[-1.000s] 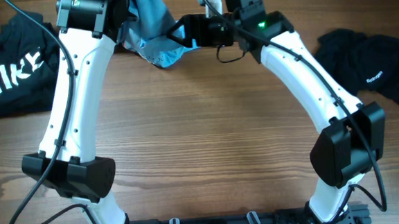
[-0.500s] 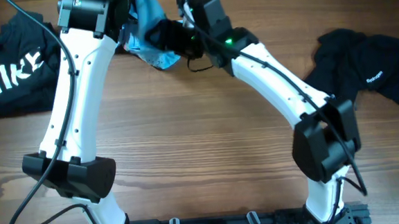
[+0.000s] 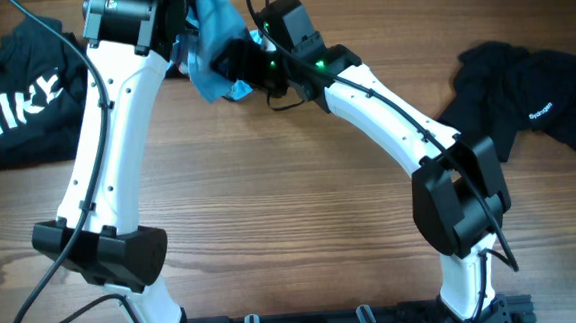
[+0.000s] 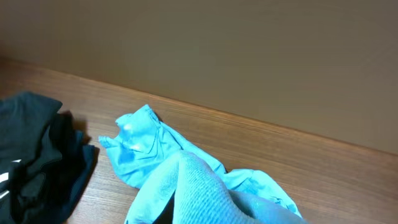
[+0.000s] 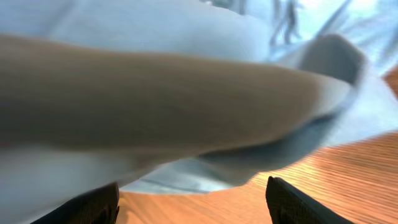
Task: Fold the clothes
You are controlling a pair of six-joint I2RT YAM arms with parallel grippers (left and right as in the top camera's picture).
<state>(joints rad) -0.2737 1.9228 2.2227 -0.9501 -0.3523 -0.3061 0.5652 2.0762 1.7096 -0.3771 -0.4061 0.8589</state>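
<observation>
The right gripper (image 5: 189, 199), jaws apart, has swung left into the blue shirt (image 3: 210, 31) clamped by the left gripper (image 3: 185, 15); a second hold looks near.

Count: 3 shirts, so 1 blue and 2 black. 1 light blue shirt (image 3: 209, 46), 1 black shirt with big white letters (image 3: 13, 93), 1 black shirt with small white print (image 3: 529, 92). 2 robot arms: left arm (image 3: 106, 133), right arm (image 3: 385, 105). A few green lights (image 3: 317, 66). 1 wooden table (image 3: 290, 201).
</observation>
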